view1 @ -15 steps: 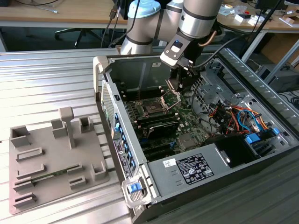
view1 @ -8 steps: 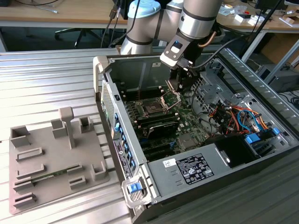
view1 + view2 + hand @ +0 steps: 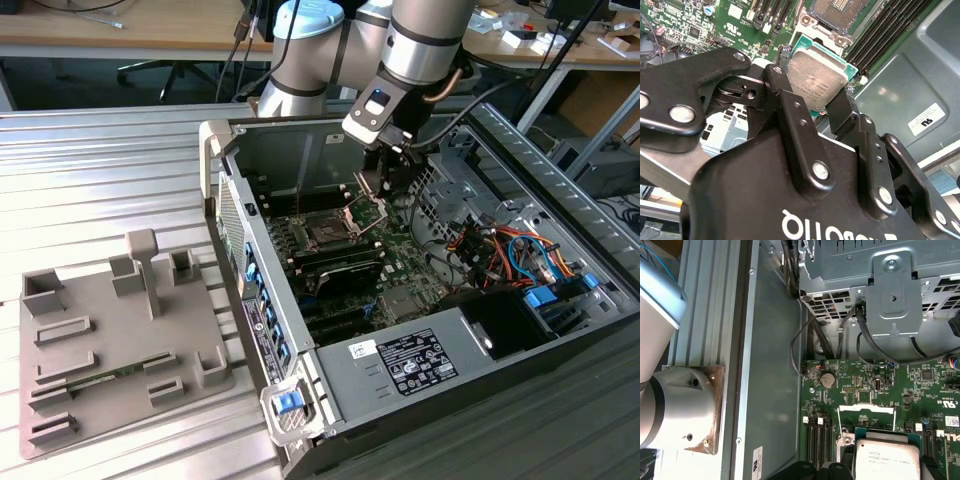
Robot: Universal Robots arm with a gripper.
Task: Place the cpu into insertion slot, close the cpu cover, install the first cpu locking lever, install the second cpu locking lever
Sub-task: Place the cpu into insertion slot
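My gripper (image 3: 386, 188) hangs inside the open computer case (image 3: 262, 300), just above the motherboard (image 3: 385, 262). It is shut on the cpu (image 3: 817, 75), a flat square chip with a silvery top and a green rim, pinched between the black fingers (image 3: 790, 115). The same cpu (image 3: 887, 460) also shows in the first wrist view. The empty insertion slot (image 3: 325, 232) lies a little toward the exterior view's left of the gripper. In the second wrist view, that slot (image 3: 840, 9) shows beyond the chip. The cpu cover (image 3: 867, 409), a thin silvery frame, stands raised.
A grey drive cage (image 3: 890, 280) with black cables stands beside the board. Coloured cables (image 3: 510, 250) and a power supply (image 3: 420, 360) fill the case's near side. Black memory slots (image 3: 890, 30) flank the socket. A grey parts fixture (image 3: 110, 340) lies outside the case, at the exterior view's left.
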